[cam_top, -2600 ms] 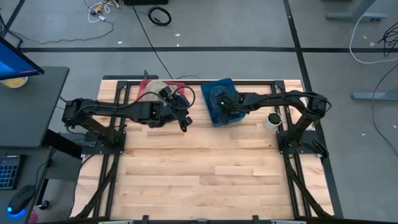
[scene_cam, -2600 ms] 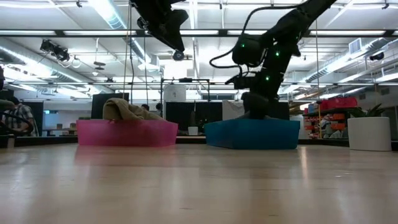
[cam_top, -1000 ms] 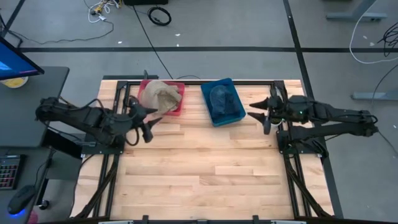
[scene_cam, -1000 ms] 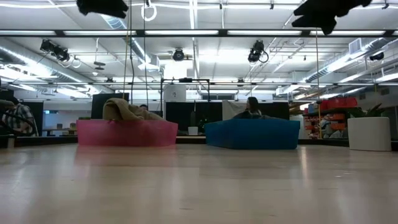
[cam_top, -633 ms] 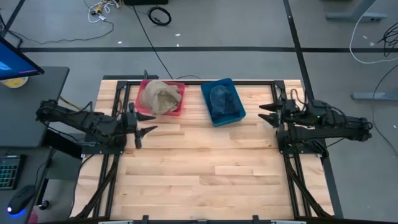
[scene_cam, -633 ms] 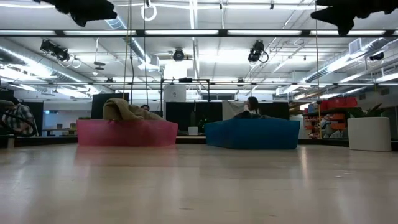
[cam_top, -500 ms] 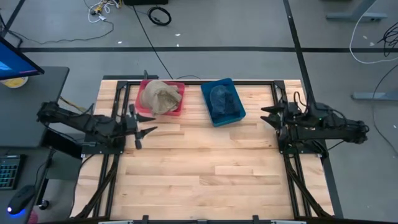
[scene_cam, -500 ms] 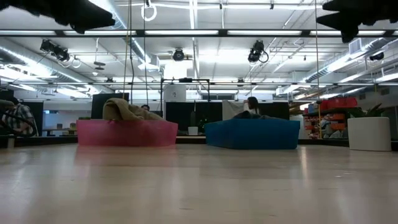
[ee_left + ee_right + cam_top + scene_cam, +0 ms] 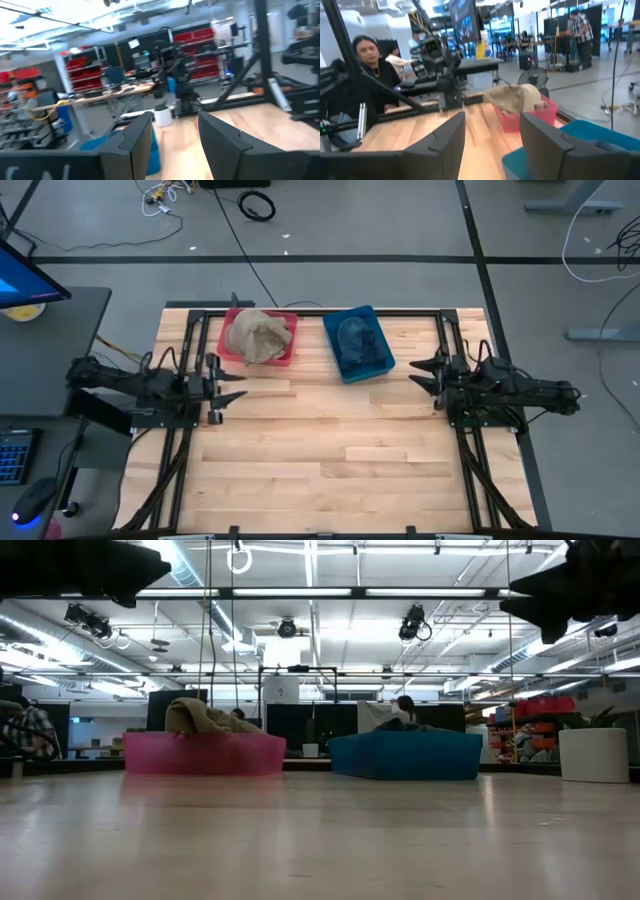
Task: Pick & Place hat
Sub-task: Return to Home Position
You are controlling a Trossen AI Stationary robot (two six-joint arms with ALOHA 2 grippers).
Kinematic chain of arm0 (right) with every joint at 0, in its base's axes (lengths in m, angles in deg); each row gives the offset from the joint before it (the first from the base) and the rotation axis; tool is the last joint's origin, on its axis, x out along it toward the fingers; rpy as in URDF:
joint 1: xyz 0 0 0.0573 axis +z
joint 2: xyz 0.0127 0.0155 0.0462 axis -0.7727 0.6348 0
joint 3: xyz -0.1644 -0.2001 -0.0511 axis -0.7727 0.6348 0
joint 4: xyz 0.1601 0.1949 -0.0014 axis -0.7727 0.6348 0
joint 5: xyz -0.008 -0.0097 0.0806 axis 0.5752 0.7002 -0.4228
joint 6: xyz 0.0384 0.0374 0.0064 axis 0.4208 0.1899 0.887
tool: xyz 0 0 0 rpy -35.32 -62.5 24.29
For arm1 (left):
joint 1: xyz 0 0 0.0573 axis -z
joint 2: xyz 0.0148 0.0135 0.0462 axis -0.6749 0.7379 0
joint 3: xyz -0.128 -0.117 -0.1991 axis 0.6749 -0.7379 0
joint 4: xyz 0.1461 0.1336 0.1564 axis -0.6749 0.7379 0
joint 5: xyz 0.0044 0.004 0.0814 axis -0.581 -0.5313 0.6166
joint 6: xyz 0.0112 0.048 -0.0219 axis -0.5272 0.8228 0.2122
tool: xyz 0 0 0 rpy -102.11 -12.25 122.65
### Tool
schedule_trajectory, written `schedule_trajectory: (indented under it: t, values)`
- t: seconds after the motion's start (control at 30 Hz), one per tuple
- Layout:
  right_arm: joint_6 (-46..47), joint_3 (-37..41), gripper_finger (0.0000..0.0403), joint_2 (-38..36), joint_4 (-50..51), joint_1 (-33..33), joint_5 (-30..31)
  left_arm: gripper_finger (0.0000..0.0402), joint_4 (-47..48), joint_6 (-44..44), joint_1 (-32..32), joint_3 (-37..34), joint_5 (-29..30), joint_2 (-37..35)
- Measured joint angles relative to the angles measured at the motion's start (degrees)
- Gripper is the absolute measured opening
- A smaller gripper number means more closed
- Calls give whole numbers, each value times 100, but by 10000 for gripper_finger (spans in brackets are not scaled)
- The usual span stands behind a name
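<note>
A tan hat [image 9: 257, 334] lies heaped in the pink bin [image 9: 286, 356] at the table's far side and stands above the bin's rim [image 9: 204, 754]. A dark blue hat [image 9: 354, 337] lies in the blue bin [image 9: 378, 364] beside it. My left gripper [image 9: 238, 387] is open at the table's left edge, near the pink bin's near left corner, with nothing between its fingers. My right gripper [image 9: 414, 374] is open at the right edge, to the right of the blue bin, also holding nothing. The right wrist view shows the tan hat [image 9: 516, 98] far ahead of the fingers.
A white cup [image 9: 593, 755] stands at the far right of the table, by the right arm. Bare wooden tabletop [image 9: 330, 450] fills the middle and near side. People [image 9: 367, 55] sit and stand in the room beyond the table.
Both arms have folded back over their own bases at the table's left and right edges and the right gripper has risen. Both hats have stayed in their bins.
</note>
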Motion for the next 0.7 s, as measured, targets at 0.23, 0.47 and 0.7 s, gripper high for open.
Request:
schedule_trajectory:
  t: [0.23, 0.47, 0.7]
  values:
    - [130, 568, 192, -4, -687, 0, 0, 165, -80, -95, -625, -291, -200, -40]
    - [277, 1023, 192, -4, -1188, 0, -1, 165, -783, -332, -981, -741, -1016, -44]
    - [215, 1023, 192, -4, -1066, 0, 55, 165, -667, -483, -1082, -799, -1023, -40]
